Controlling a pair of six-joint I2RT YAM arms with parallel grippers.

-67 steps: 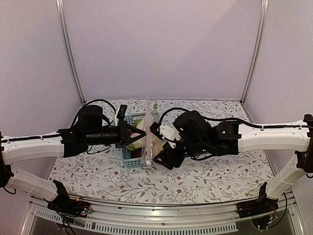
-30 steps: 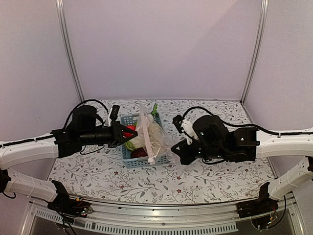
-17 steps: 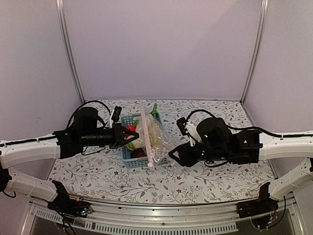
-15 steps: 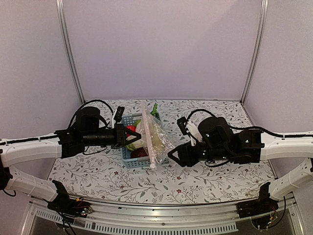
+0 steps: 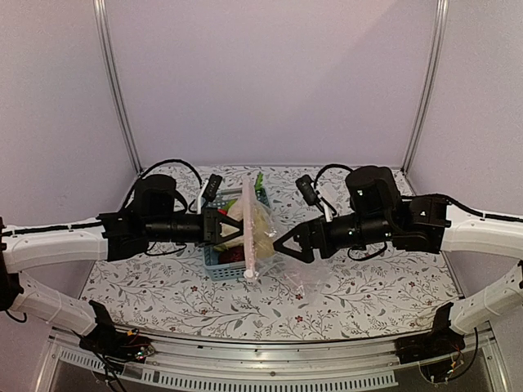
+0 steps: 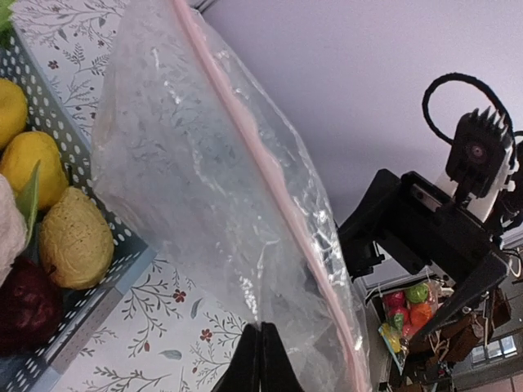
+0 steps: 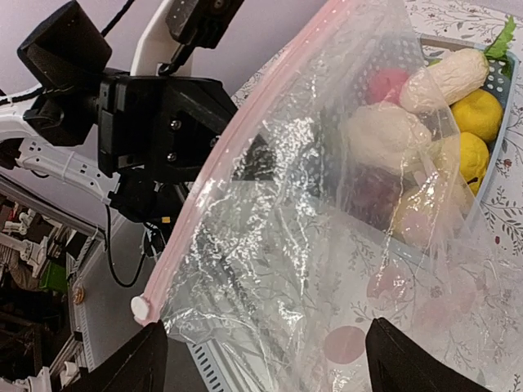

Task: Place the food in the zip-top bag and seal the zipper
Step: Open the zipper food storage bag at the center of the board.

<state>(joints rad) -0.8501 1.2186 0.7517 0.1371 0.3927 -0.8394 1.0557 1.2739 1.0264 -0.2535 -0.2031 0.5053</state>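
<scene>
Since a second ago the right claw [image 5: 283,246] has risen and swung from pressed together to spread. It now hangs just beside the zip-top bag [image 6: 204,188], gripping nothing. The left claw [image 6: 261,353] is pinching the bag's film, holding it upright over the blue basket [image 6: 122,253], where the food [image 6: 33,163] lies. We judge the mouth needs opening: we should take one layer only, close under the pink zipper [image 6: 278,196], and draw it gently away.
</scene>
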